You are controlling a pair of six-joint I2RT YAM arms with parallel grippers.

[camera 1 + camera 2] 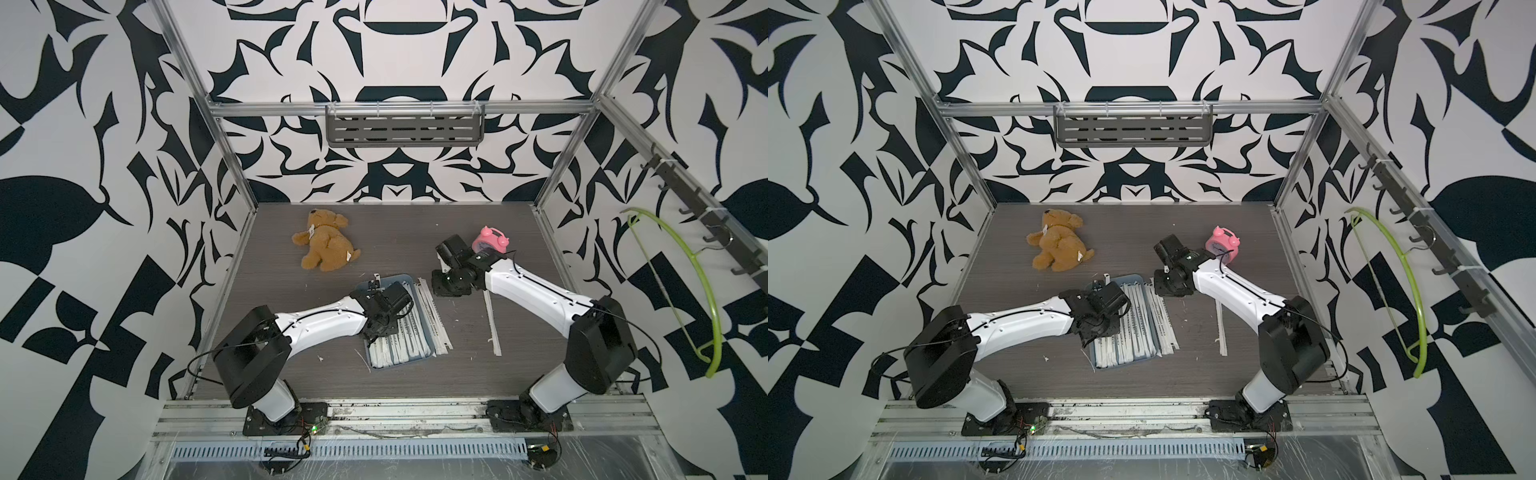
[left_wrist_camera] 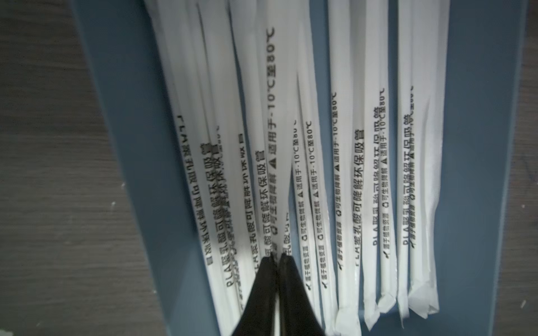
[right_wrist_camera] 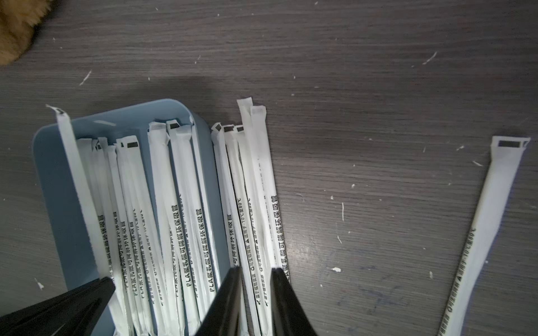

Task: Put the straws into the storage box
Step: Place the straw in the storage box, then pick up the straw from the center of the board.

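Note:
The storage box (image 1: 395,277) is a blue-grey tray at mid table, and several wrapped straws (image 2: 358,174) lie lengthwise in it. My left gripper (image 2: 276,254) hangs over the box's left side (image 3: 52,174), shut on one straw (image 2: 269,116). That straw's far end pokes over the far rim (image 3: 62,116). More straws (image 1: 434,316) lie on the table along the box's right side. My right gripper (image 3: 257,272) is above these, its jaws part shut and empty. A single straw (image 3: 489,203) lies apart, further right (image 1: 492,328).
A brown teddy bear (image 1: 324,245) lies at the back left. A pink alarm clock (image 1: 492,245) stands just behind my right wrist. A grey slotted shelf (image 1: 405,129) hangs on the back wall and a green hanger (image 1: 681,291) on the right wall. Paper scraps dot the table.

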